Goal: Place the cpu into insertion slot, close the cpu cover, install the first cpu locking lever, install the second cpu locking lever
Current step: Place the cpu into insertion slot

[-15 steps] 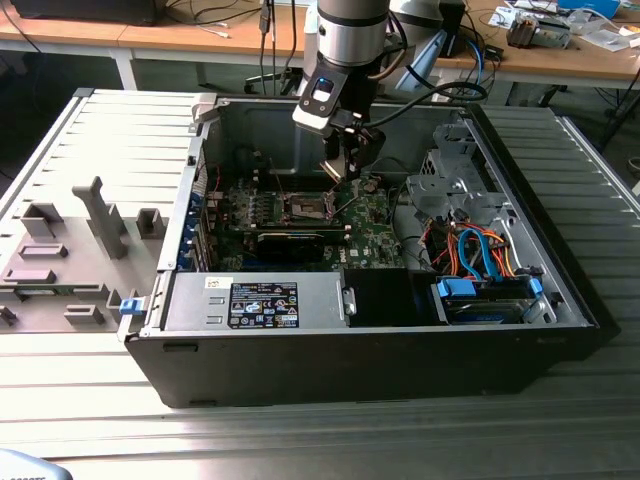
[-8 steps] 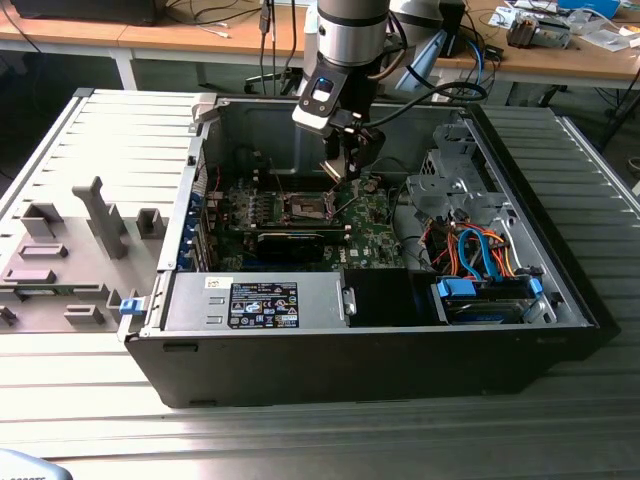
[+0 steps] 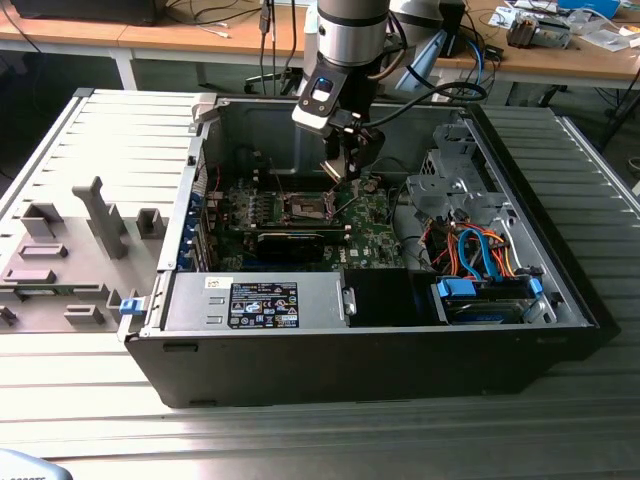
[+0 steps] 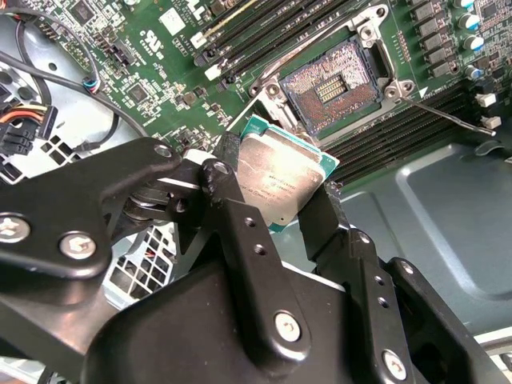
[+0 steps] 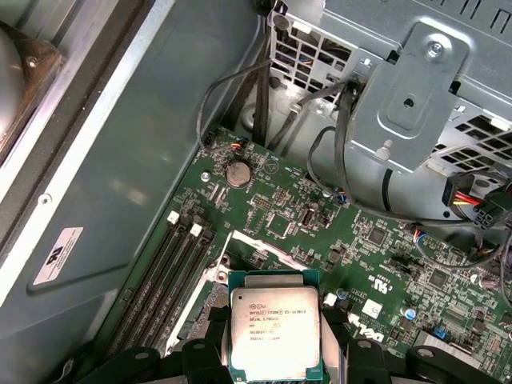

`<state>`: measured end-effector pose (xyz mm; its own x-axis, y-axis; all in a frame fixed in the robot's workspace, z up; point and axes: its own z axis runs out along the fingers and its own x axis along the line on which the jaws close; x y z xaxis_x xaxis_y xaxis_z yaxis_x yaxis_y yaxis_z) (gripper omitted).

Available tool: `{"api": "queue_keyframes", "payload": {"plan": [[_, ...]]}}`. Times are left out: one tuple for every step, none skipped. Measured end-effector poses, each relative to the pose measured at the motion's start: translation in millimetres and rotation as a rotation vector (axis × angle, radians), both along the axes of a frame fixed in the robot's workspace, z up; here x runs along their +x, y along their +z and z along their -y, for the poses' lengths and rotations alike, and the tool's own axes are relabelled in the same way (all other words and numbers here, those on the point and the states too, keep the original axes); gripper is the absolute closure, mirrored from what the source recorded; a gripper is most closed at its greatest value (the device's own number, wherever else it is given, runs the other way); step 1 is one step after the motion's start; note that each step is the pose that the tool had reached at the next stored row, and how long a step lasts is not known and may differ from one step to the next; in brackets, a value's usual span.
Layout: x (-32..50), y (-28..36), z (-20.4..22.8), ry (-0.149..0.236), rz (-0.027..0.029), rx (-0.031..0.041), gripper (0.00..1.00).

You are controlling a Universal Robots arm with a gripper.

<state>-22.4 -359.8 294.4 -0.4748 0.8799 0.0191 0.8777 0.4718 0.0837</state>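
Hand (image 4: 276,190) grips the cpu (image 4: 286,178) by two opposite edges and holds it tilted in the air above the green board (image 4: 160,48), inside the open case (image 3: 350,370). In the second wrist view the slot (image 4: 336,88) lies uncovered near the cpu, and the cpu is not yet in it. In the exterior view the hand hangs just beside the slot, toward the exterior view's right.

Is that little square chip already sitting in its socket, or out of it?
Out. The pincer grips the cpu clear of the board, and the insertion slot lies bare, its contacts showing.
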Motion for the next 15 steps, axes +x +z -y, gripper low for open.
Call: {"api": "queue_keyframes", "payload": {"plan": [[0.0, 0.0, 0.0, -0.001, 0.0000, 0.0000, 0.46], [0.0, 0.0, 0.0, -0.002, 0.0000, 0.0000, 0.46], [0.0, 0.0, 0.0, -0.002, 0.0000, 0.0000, 0.46], [0.0, 0.0, 0.0, -0.003, 0.0000, 0.0000, 0.46], [0.0, 0.0, 0.0, -0.003, 0.0000, 0.0000, 0.46], [0.0, 0.0, 0.0, -0.004, 0.0000, 0.0000, 0.46], [0.0, 0.0, 0.0, -0.005, 0.0000, 0.0000, 0.46], [0.0, 0.0, 0.0, -0.005, 0.0000, 0.0000, 0.46], [0.0, 0.0, 0.0, -0.006, 0.0000, 0.0000, 0.46], [0.0, 0.0, 0.0, -0.007, 0.0000, 0.0000, 0.46], [0.0, 0.0, 0.0, -0.008, 0.0000, 0.0000, 0.46], [0.0, 0.0, 0.0, -0.008, 0.0000, 0.0000, 0.46], [0.0, 0.0, 0.0, -0.009, 0.0000, 0.0000, 0.46], [0.0, 0.0, 0.0, -0.010, 0.0000, 0.0000, 0.46], [0.0, 0.0, 0.0, -0.010, 0.0000, 0.0000, 0.46]]}}
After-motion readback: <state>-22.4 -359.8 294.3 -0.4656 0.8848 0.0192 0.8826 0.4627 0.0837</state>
